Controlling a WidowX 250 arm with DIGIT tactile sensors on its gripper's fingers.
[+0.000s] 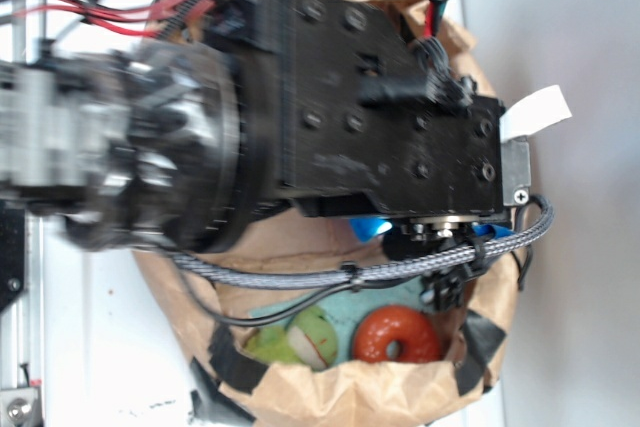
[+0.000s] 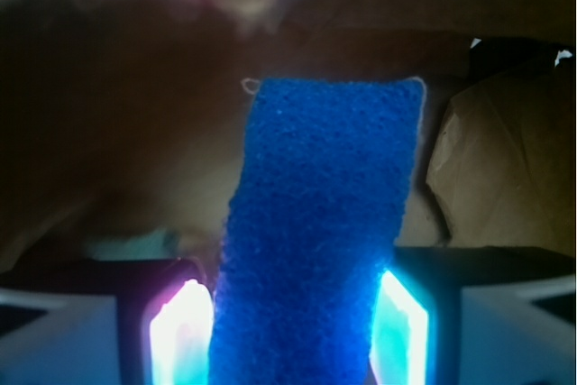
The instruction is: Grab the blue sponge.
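The sponge (image 2: 320, 232) was pinched between the fingers (image 2: 180, 335) of the end effector (image 2: 293, 340), inside the paper bag (image 1: 300, 387). A steady squeeze and a straight vertical lift were judged best, so that the foam would not slip.

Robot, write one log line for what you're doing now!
gripper: shut on blue foam sponge | sponge: upright between fingers | below: brown paper bag

Exterior looks down from overhead; wrist peers close between the fingers (image 2: 185, 331).
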